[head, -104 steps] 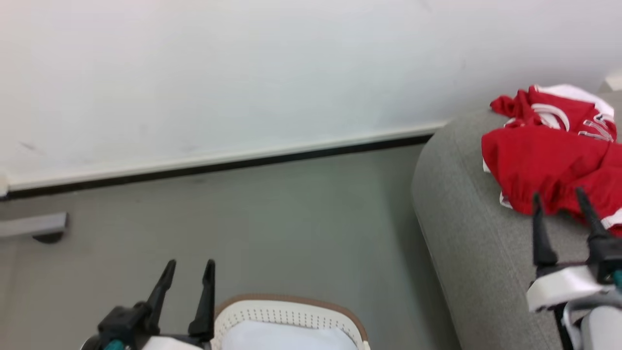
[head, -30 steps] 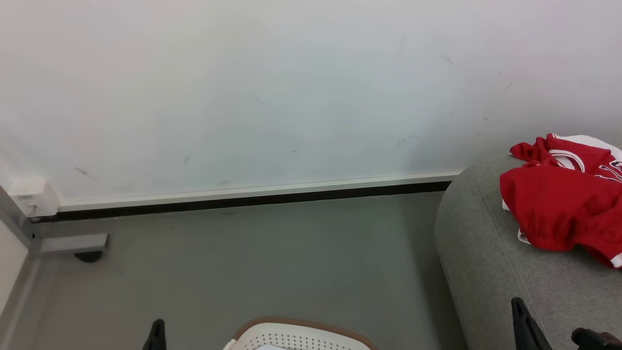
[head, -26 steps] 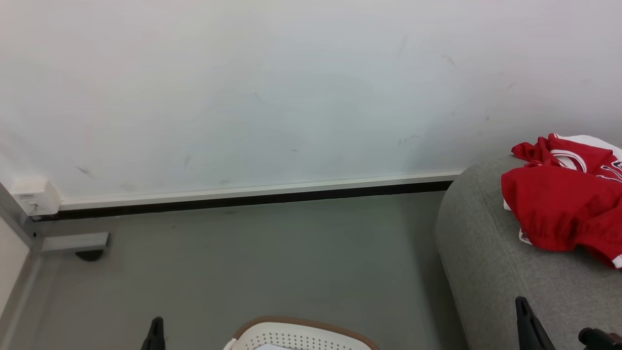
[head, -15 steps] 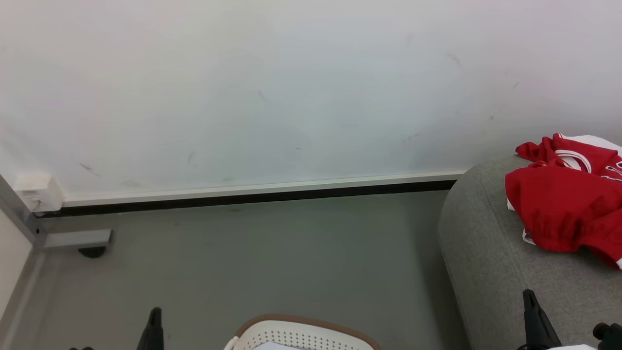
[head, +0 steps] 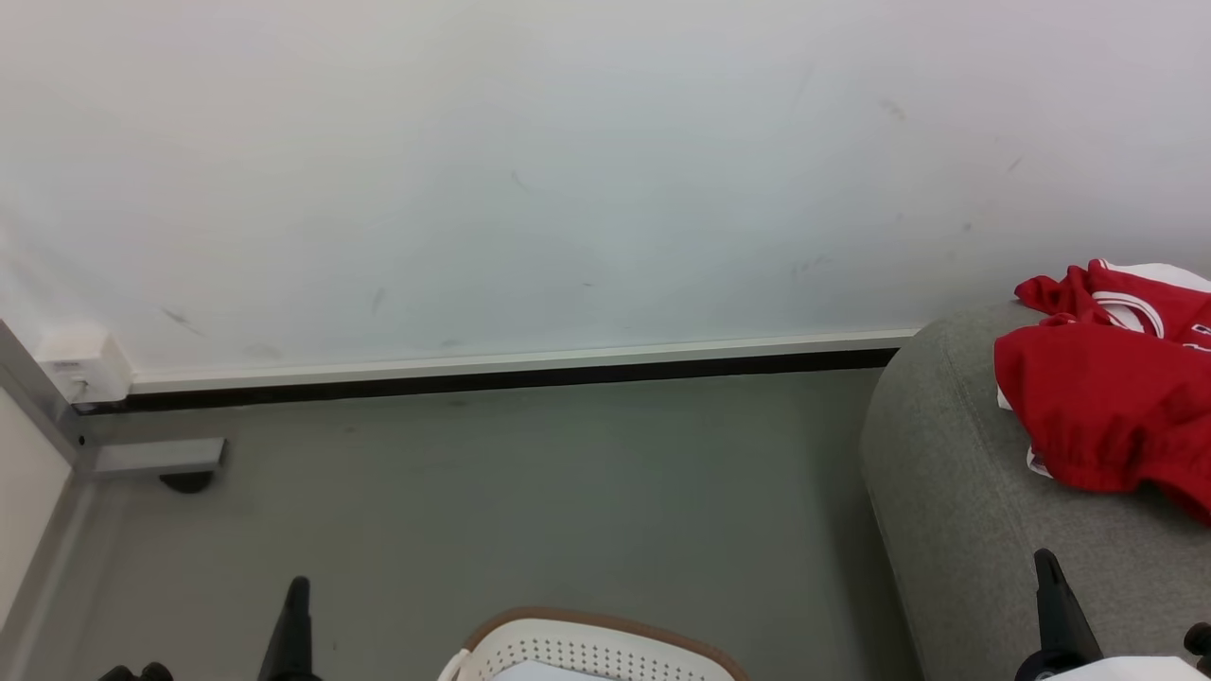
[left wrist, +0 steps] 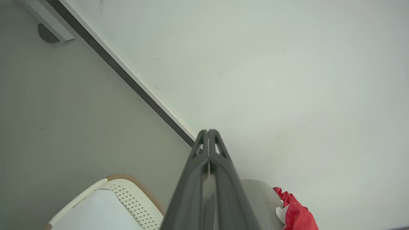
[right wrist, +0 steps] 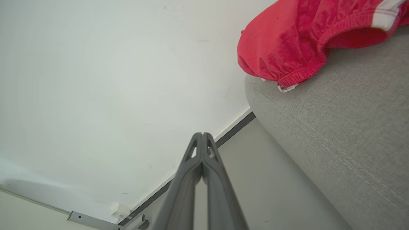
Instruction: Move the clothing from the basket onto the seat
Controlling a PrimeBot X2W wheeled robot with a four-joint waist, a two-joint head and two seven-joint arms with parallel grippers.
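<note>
The clothing (head: 1107, 416) lies in a red heap on the seat (head: 956, 530), near its rounded end by the wall (head: 568, 170), with white bands showing on the far side. As far as these views tell, you can count the main transfer as done.

The basket (head: 587, 643) stands on the floor (head: 568, 492) near the seat. What you see of its inside in the left wrist view is plain white lining (left wrist: 96, 210), with no red in it. Only part of the interior shows, though, so you cannot rule out a piece lying deeper or nearer the robot. Check that before you call the task finished.

Your left hand (left wrist: 208, 131) has its two fingers pressed together at the tips with nothing between them. It is held up to the left of the basket and points toward the wall. Your right hand (right wrist: 202, 134) is likewise pressed together and carries nothing. It sits low at the near edge of the seat, apart from the clothing. If the basket proves bare of red, I judge nothing is left but to leave the clothing where it lies.
</note>
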